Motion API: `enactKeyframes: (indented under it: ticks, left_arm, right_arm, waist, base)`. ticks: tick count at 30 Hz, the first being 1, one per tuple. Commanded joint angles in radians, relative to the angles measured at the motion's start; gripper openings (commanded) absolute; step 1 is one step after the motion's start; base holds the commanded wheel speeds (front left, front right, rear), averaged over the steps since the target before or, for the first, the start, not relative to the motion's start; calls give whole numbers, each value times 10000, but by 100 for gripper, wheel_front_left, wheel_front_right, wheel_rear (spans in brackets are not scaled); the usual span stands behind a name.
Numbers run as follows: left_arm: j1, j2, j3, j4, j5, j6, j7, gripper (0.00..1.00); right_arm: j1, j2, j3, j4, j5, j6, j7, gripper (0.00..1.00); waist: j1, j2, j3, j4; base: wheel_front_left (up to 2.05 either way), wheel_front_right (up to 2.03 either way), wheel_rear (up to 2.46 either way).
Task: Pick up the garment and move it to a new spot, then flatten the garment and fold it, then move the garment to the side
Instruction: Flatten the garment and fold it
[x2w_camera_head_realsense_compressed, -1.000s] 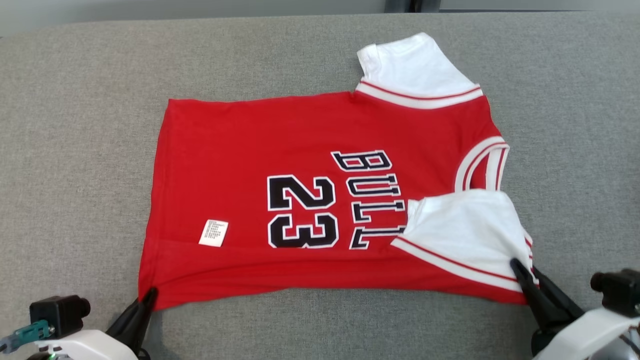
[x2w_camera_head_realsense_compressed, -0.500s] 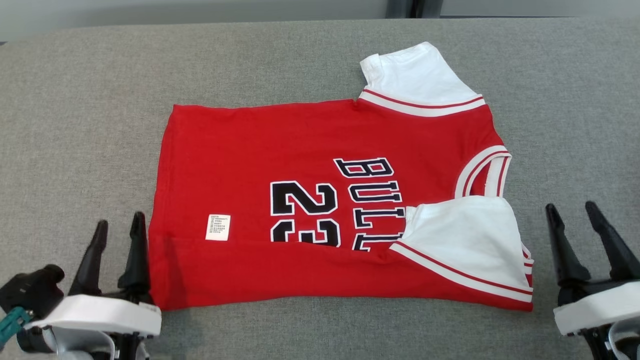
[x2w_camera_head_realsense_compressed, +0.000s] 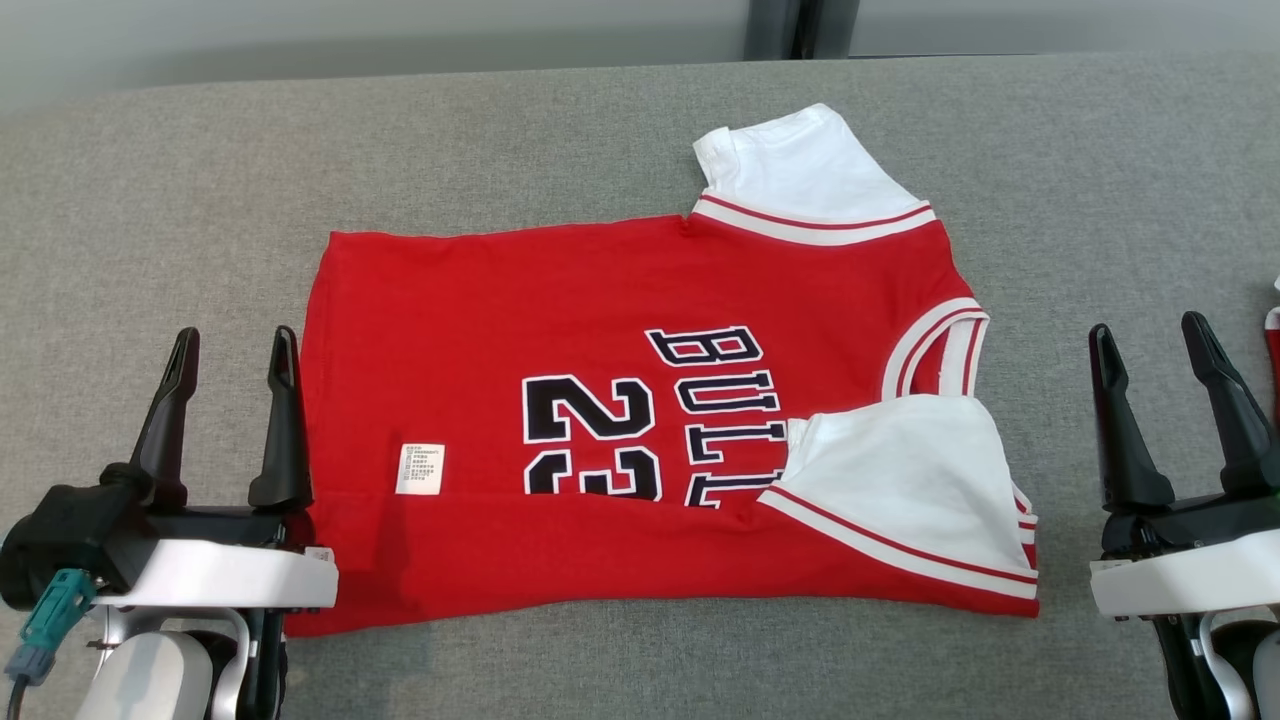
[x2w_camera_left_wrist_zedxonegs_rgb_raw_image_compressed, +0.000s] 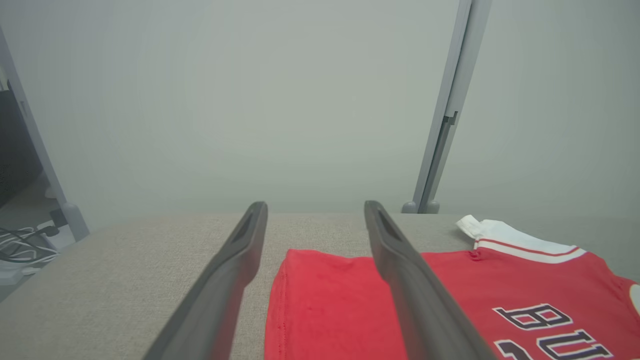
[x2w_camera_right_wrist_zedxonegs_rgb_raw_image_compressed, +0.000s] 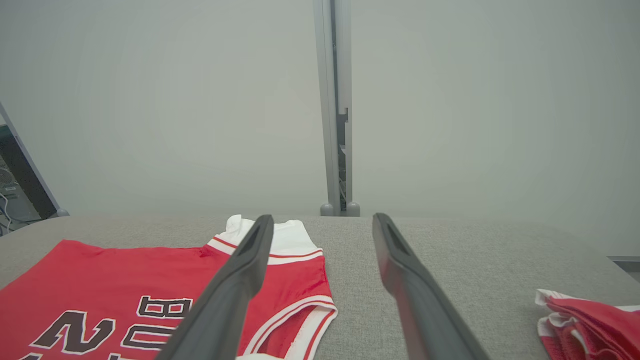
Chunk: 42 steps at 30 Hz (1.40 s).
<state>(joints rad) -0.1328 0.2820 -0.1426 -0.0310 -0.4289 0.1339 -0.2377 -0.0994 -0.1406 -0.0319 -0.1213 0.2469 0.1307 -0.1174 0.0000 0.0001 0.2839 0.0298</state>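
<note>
You have the grey padded table (x2w_camera_head_realsense_compressed: 600, 130) under the whole garment (x2w_camera_head_realsense_compressed: 500, 300); the garment is a red jersey lying flat near the table's middle, hem end toward your left arm and collar end toward your right. The jersey's near long edge (x2w_camera_head_realsense_compressed: 600, 560) is folded up over itself, so the fold covers the lower part of the black "23" (x2w_camera_head_realsense_compressed: 590, 420) and the lettering beside it.

Your left gripper (x2w_camera_head_realsense_compressed: 235, 338) sits at the jersey's hem end, fingers spread wide and holding nothing; its inner finger lines up with the jersey's hem edge, but it is raised clear of the cloth. In the left wrist view that gripper (x2w_camera_left_wrist_zedxonegs_rgb_raw_image_compressed: 315, 206) shows the jersey's (x2w_camera_left_wrist_zedxonegs_rgb_raw_image_compressed: 340, 300) red corner between and beyond its two fingers.

Your right gripper (x2w_camera_head_realsense_compressed: 1147, 325) stands just past the jersey's collar end, apart from the cloth, jaws wide and empty; the right wrist view shows the same gripper (x2w_camera_right_wrist_zedxonegs_rgb_raw_image_compressed: 322, 217) with the jersey (x2w_camera_right_wrist_zedxonegs_rgb_raw_image_compressed: 115, 270) off to one side.

One white sleeve (x2w_camera_head_realsense_compressed: 800, 170) sticks out from the jersey's far edge; the other white sleeve (x2w_camera_head_realsense_compressed: 900, 470) lies folded onto the jersey's front. A crumpled red-and-white cloth (x2w_camera_right_wrist_zedxonegs_rgb_raw_image_compressed: 585, 315) lies well beyond the jersey's collar end; a small white label (x2w_camera_head_realsense_compressed: 420, 468) sits on the jersey near the hem.
</note>
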Motion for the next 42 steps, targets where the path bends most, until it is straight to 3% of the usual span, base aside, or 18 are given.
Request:
enactKeyframes:
  ticks: [1, 14, 19, 30, 42]
  left_arm:
    - [-64, 120, -2, 6, 123, 106, 58, 100]
    - [-143, 261, -162, -101, 281, 330, 407, 100]
    - [-956, 447, -379, 117, 126, -39, 1061, 100]
    - [-4050, 1086, -609, 3638, -901, -1270, 3812, 100]
    - [-5312, 1576, -477, 6461, -1408, -1739, 4952, 100]
  right_arm:
    - [40, -16, -30, -62, -14, 1, 8, 100]
    - [-64, 47, 11, -104, 74, 1, 113, 100]
    - [-190, 3, 110, -120, 201, 1, 94, 100]
    - [-940, 32, 912, 471, 522, 1, -293, 100]
    - [-1251, 27, 1213, 1250, 811, 1, -809, 100]
  waist:
    - [0, -1, -5, -20]
    - [0, -1, 112, -45]
    - [0, -1, 342, -104]
    - [0, -1, 1272, -1167]
    - [0, -1, 1654, -1581]
  base:
    - [0, 0, 0]
    - [0, 0, 0]
    - [0, 0, 0]
    - [0, 0, 0]
    - [0, 0, 0]
